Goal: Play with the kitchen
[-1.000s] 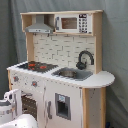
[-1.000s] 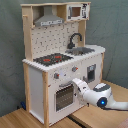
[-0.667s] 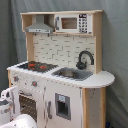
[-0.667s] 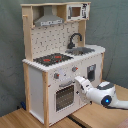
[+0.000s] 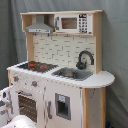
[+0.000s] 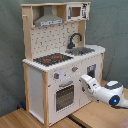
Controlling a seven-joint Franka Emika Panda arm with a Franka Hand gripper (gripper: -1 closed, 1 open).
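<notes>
The kitchen (image 5: 62,65) (image 6: 55,50) is a tall white and light-wood toy that shows in both exterior views. It has a black-red stovetop (image 6: 52,59), a black faucet (image 6: 75,39) over the sink (image 6: 82,50), a windowed oven door (image 6: 64,95), a grey hood (image 6: 48,20) and a small microwave (image 6: 75,11). In the second exterior view my gripper (image 6: 85,82) hangs just in front of the lower cabinet front. It is to the right of the oven door and below the knobs (image 6: 56,76). In the first exterior view the gripper (image 5: 7,97) shows at the lower left edge.
A grey curtain hangs behind the kitchen. The kitchen stands on wooden boards (image 6: 95,117). My white arm with a blue ring (image 6: 116,100) reaches in from the second exterior view's right, low over the boards.
My gripper has risen a little and moved back from the kitchen's front. The kitchen itself has not moved.
</notes>
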